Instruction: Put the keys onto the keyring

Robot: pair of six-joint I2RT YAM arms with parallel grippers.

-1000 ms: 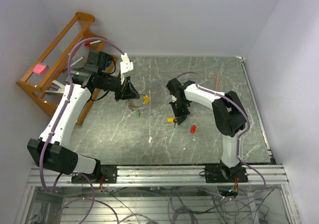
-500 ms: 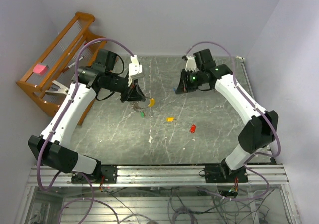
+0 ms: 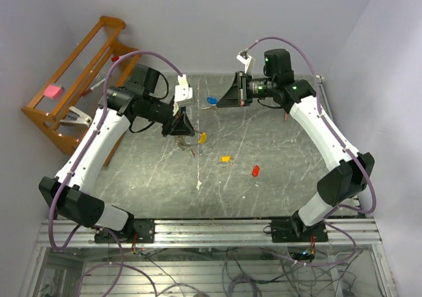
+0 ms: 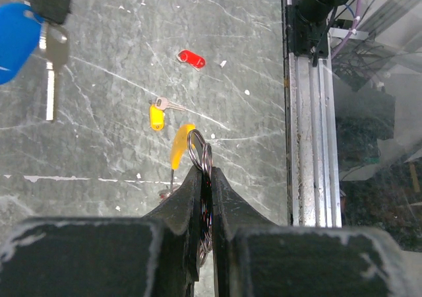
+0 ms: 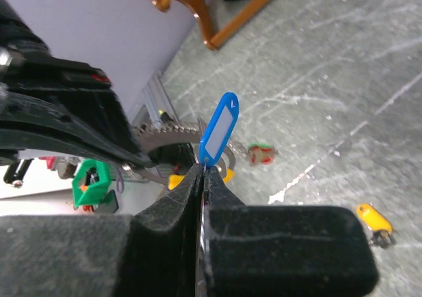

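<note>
My left gripper (image 3: pixel 183 127) is shut on the silvery keyring (image 4: pixel 203 153) and holds it above the table. The keyring's yellow banana-shaped piece (image 3: pixel 201 137) hangs at its tip (image 4: pixel 179 145). My right gripper (image 3: pixel 223 101) is shut on the key with the blue tag (image 3: pixel 211 100) and holds it in the air just beyond the keyring. The blue tag stands up from the jaws (image 5: pixel 219 129), and the key's metal blade shows in the left wrist view (image 4: pixel 51 79). An orange-yellow key (image 3: pixel 225 158) and a red key (image 3: pixel 255 171) lie on the table. A green and red tag (image 5: pixel 262 154) hangs from the keyring.
A wooden rack (image 3: pixel 79 79) with a pink item (image 3: pixel 51 91) stands off the table's left edge. An aluminium rail (image 3: pixel 211 231) runs along the near edge. White flecks (image 3: pixel 199 185) lie on the dark stone table. Walls close in the back and right.
My right arm has swung from low over the orange-yellow key up to the back and then left, bringing the blue key near the keyring. My left gripper has shifted slightly right with the keyring.
</note>
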